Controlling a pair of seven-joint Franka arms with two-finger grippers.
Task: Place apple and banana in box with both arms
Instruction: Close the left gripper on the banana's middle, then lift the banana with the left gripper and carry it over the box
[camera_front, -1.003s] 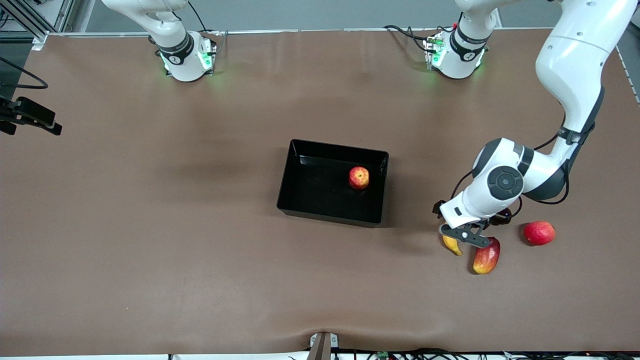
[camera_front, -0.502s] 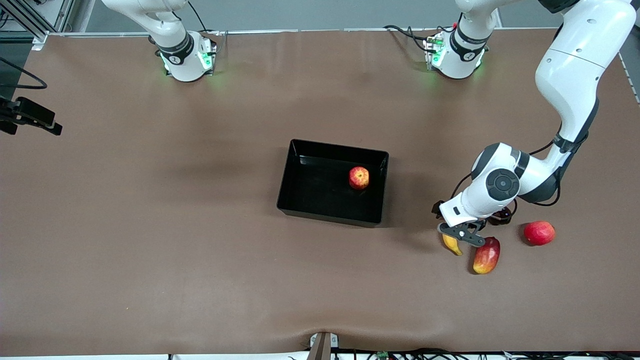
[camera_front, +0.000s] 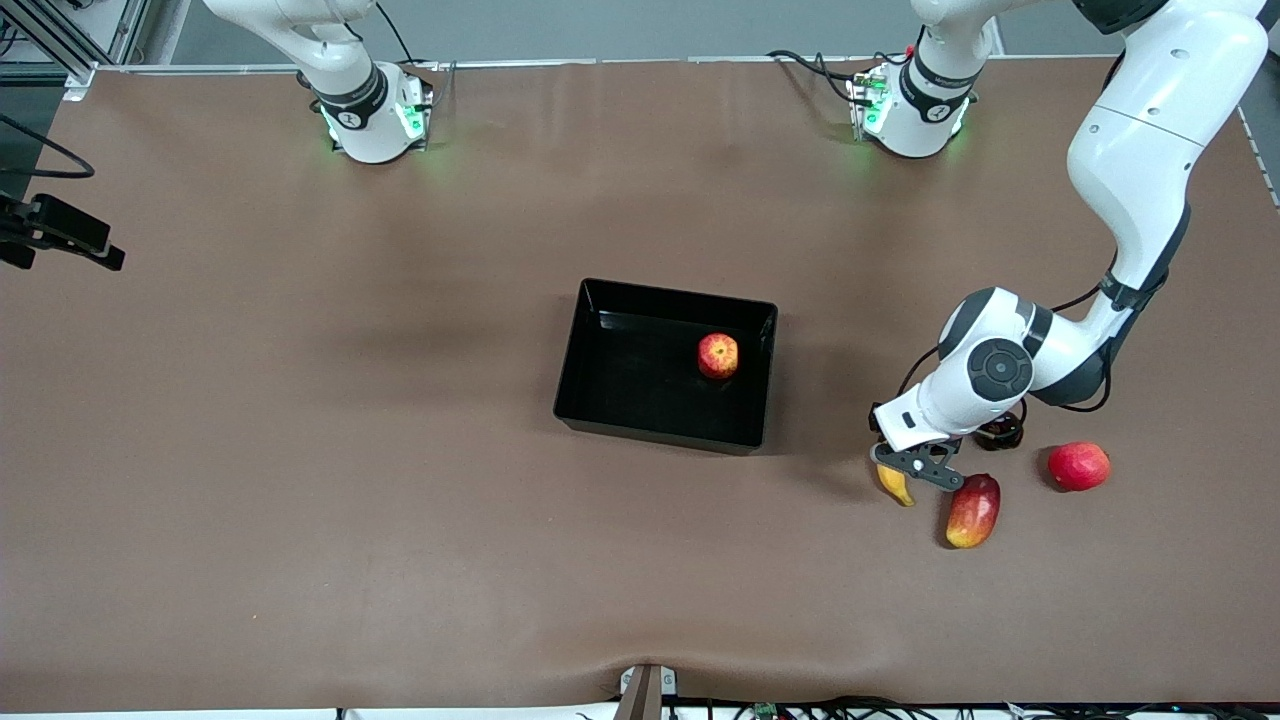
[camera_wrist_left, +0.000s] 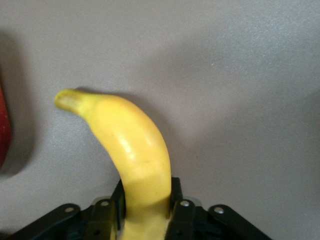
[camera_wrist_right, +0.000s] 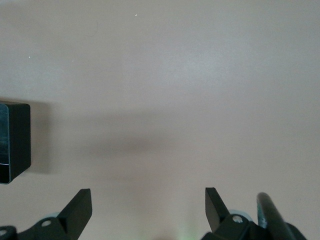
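Observation:
The apple (camera_front: 718, 355) lies inside the black box (camera_front: 630, 395) at the table's middle, near the wall toward the left arm's end. The yellow banana (camera_front: 893, 485) is low at the table toward the left arm's end, nearer the front camera than the box. My left gripper (camera_front: 915, 468) is shut on it. In the left wrist view the banana (camera_wrist_left: 132, 145) curves out from between the left gripper's (camera_wrist_left: 146, 195) black fingers (camera_wrist_left: 176, 200). My right gripper (camera_wrist_right: 148, 200) hangs open over bare table, with a corner of the box (camera_wrist_right: 12, 140) in its view.
An oblong red-yellow mango (camera_front: 973, 510) lies right beside the banana, and a plain red round fruit (camera_front: 1078, 466) sits farther toward the left arm's end. A black device (camera_front: 60, 235) sticks in at the table's edge at the right arm's end.
The left gripper's fingers have shut on the banana. Gripper and banana have shifted slightly toward the box. The right arm has not moved.

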